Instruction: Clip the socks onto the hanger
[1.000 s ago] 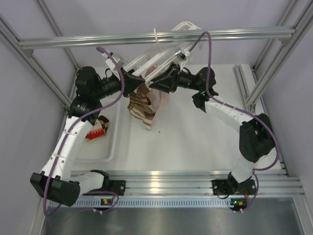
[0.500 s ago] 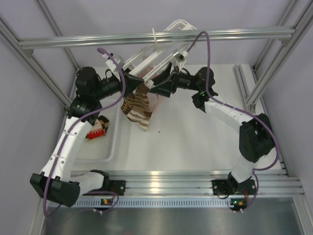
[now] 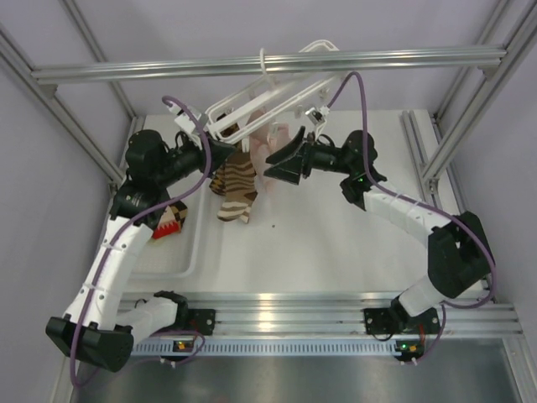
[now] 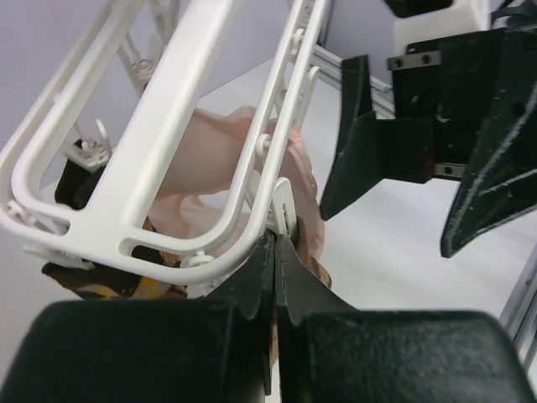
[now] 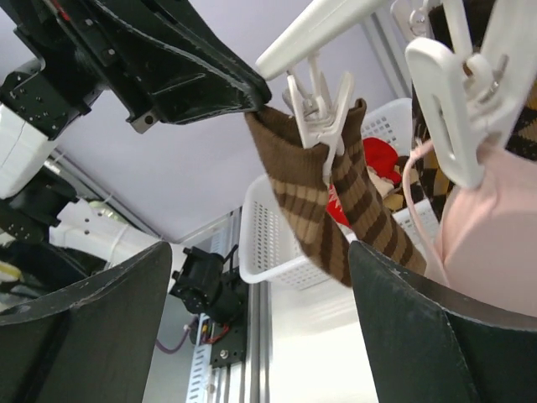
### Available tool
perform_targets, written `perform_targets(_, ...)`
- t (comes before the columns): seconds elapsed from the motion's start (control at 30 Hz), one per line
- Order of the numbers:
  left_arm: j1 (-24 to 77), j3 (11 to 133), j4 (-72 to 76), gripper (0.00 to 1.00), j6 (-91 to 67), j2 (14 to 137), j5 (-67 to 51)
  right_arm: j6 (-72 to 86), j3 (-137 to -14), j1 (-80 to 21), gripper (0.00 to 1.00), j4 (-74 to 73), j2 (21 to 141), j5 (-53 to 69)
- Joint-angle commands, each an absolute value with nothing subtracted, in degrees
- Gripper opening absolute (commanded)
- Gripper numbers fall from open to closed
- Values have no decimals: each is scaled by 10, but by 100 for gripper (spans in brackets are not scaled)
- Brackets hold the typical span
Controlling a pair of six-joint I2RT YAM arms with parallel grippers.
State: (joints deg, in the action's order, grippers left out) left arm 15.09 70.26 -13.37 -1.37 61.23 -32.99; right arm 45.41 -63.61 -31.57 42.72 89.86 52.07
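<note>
Right gripper point(image 5: 260, 252): both dark fingers are spread wide apart with nothing between them. Beyond the gap, a brown-and-tan striped sock point(image 5: 336, 210) hangs from a small white clip point(image 5: 315, 109) on the hanger point(image 5: 323, 21), its cuff pinched in the clip. The left gripper point(image 5: 243, 92) meets that cuff at its black tip. Just beside it, a pale pink sock point(image 5: 487, 227) hangs from a second clip point(image 5: 453, 101). Farther off stands a white basket point(image 5: 268, 243) holding something red.

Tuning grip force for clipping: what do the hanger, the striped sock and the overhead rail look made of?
Hanger: moulded white plastic, glossy, with thin ribs and rounded edges.
Striped sock: soft knit fabric, matte, sagging limp where it hangs.
Rail: probably extruded aluminium, going by the brushed silver sheen and the slot running along it.
</note>
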Motion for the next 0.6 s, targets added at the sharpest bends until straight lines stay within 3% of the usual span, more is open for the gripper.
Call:
perform_targets(0.0, 149, 691, -142, 0, -35, 594, -285, 379, -621, -314, 84, 363, 823, 478)
perform_targets(0.5, 148, 684, -143, 0, -83, 591, -210, 213, -565, -260, 89, 140, 681, 378)
perform_targets(0.57, 148, 688, -155, 13, -85, 595, -196, 195, -565, -246, 91, 107, 672, 358)
